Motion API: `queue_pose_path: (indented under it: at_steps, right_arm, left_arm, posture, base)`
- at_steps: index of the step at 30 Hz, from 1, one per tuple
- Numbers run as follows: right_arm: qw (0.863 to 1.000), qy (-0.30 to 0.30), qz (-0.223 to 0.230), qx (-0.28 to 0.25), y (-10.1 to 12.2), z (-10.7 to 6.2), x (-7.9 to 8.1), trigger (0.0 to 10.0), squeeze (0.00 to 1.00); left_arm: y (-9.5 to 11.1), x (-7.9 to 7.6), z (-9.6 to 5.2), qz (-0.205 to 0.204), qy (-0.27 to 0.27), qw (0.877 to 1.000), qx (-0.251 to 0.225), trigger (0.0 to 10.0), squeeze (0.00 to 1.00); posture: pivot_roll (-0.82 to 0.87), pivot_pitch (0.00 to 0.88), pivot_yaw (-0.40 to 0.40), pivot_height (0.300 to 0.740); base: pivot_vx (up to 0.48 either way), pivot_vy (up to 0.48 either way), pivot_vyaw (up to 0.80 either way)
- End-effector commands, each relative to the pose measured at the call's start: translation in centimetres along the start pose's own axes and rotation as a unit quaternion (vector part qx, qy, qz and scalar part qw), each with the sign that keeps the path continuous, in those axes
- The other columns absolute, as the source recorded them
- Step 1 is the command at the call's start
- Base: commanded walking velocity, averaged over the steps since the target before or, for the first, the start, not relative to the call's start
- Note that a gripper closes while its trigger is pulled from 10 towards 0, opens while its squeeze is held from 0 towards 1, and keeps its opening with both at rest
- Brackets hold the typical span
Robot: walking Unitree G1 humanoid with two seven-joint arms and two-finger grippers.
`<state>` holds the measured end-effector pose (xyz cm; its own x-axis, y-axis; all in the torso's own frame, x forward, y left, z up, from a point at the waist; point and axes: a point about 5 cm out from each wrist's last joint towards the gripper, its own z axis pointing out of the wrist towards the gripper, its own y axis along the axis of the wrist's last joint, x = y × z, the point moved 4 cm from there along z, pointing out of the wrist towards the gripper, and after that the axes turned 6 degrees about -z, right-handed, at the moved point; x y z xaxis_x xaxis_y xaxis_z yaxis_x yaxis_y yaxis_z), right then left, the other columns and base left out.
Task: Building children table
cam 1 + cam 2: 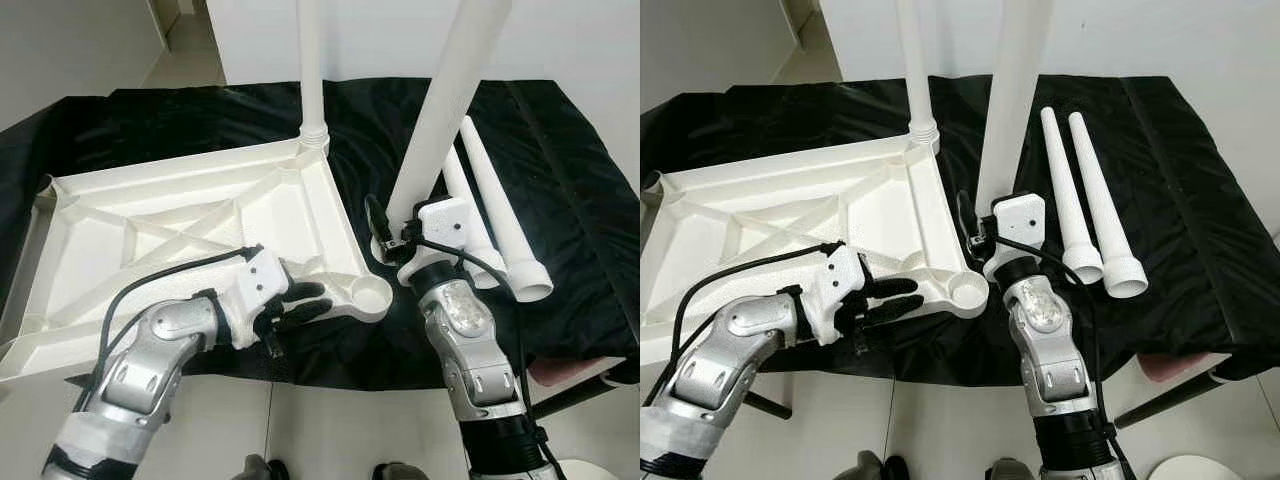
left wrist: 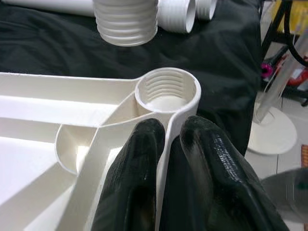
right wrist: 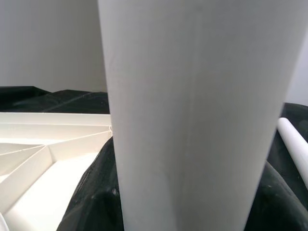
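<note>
Fingers [image 2: 144, 178] of the left gripper [image 1: 290, 310] are open around the top's rim by an empty socket; the right gripper [image 1: 390, 240] holds a leg upright beside it.

The top [image 1: 190, 225] lies underside up on the black-draped tabletop [image 1: 560, 180], its near corner socket [image 2: 167, 90] open and threaded, the left fingers parted on either side of the rim wall just behind it. The leg [image 1: 450, 95] stands a little tilted in the right gripper, its threaded end [image 2: 126, 21] hanging just beside the socket, not yet over it. One leg [image 1: 312, 60] already stands in the far corner; two spare legs [image 1: 500, 215] lie near the right arm. I judge this the second leg's fitting: next, shift it over the socket, straighten, lower, and turn while the left steadies.
</note>
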<state>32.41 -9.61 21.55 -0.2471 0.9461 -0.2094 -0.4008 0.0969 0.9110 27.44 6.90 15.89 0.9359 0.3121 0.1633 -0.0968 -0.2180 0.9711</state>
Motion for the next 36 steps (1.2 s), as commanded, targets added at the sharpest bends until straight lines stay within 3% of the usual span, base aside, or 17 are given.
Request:
queue_pose_path:
  at_steps: [1, 6, 11, 14, 17, 22, 25, 28, 30, 31, 35, 36]
  right_arm:
    - [1.000, 0.008, 0.000, 0.005, -0.3, -0.1, 0.4, 10.0, 0.00]
    - [1.000, 0.007, -0.001, 0.005, -0.3, 0.0, 0.4, 10.0, 0.00]
    - [1.000, 0.002, -0.003, 0.001, -0.1, 0.1, 0.1, 10.0, 0.00]
    - [1.000, 0.000, -0.005, 0.000, 0.0, 0.1, 0.0, 10.0, 0.00]
    - [1.000, -0.005, -0.004, -0.002, 0.1, 0.1, -0.1, 10.0, 0.00]
    - [1.000, -0.010, -0.006, 0.002, 0.0, 0.2, -0.3, 10.0, 0.00]
    - [1.000, -0.014, -0.007, 0.007, -0.2, 0.2, -0.5, 10.0, 0.00]
    - [0.999, -0.025, -0.005, 0.027, -0.9, -0.1, -0.8, 10.0, 0.00]
    - [0.999, -0.025, -0.005, 0.027, -0.9, -0.1, -0.8, 10.0, 0.00]
    - [0.999, -0.028, 0.000, 0.034, -1.2, -0.1, -0.9, 10.0, 0.00]
    - [0.999, -0.003, -0.006, 0.036, -1.4, 0.0, -0.5, 10.0, 0.00]
    - [0.999, 0.002, -0.009, 0.034, -1.6, -0.1, -0.4, 10.0, 0.00]
  left_arm:
    - [-1.5, -0.7, 0.1, 0.014, -0.020, 0.999, 0.039, 10.0, 0.00]
    - [-1.9, -0.6, 0.3, 0.019, -0.013, 0.999, 0.047, 10.0, 0.00]
    - [-3.2, -0.2, 0.7, 0.069, -0.016, 0.993, 0.091, 10.0, 0.00]
    - [-3.6, 0.5, 1.0, 0.096, 0.000, 0.990, 0.105, 10.0, 0.00]
    - [-3.5, 2.5, 1.7, 0.131, 0.060, 0.984, 0.101, 10.0, 0.00]
    - [-1.8, 4.7, 2.3, 0.113, 0.117, 0.984, 0.067, 10.0, 0.00]
    - [-1.4, 4.9, 2.5, 0.105, 0.124, 0.985, 0.056, 10.0, 0.00]
    - [-0.3, 3.4, 2.8, 0.099, 0.095, 0.990, 0.015, 10.0, 0.00]
    - [-0.3, 3.4, 2.8, 0.099, 0.095, 0.990, 0.015, 10.0, 0.00]
    - [0.1, 2.1, 2.9, 0.064, 0.070, 0.995, -0.008, 10.0, 0.00]
    - [0.4, 1.3, 2.9, 0.018, 0.066, 0.997, -0.027, 10.0, 0.00]
    - [0.7, 1.5, 2.8, 0.016, 0.086, 0.995, -0.037, 10.0, 0.00]
  posture:
    - [-0.15, 0.131, 0.101, 0.740]
    - [-0.15, 0.133, 0.103, 0.740]
    - [-0.15, 0.133, 0.104, 0.740]
    - [-0.16, 0.133, 0.108, 0.740]
    - [-0.16, 0.133, 0.110, 0.740]
    - [-0.17, 0.155, 0.115, 0.740]
    - [-0.17, 0.155, 0.115, 0.740]
    - [-0.17, 0.165, 0.111, 0.740]
    - [-0.17, 0.165, 0.111, 0.740]
    - [-0.17, 0.172, 0.106, 0.740]
    - [-0.17, 0.168, 0.096, 0.740]
    - [-0.16, 0.168, 0.092, 0.740]
  base:
    - [0.000, 0.000, 0.00]
    - [0.000, 0.000, 0.00]
    - [0.000, 0.000, 0.00]
    - [0.000, 0.000, 0.00]
    - [0.000, 0.000, 0.00]
    - [0.000, 0.000, 0.00]
    - [0.000, 0.000, 0.00]
    - [0.000, 0.000, 0.00]
    - [0.000, 0.000, 0.00]
    - [0.000, 0.000, 0.00]
    - [0.000, 0.000, 0.00]
    - [0.000, 0.000, 0.00]
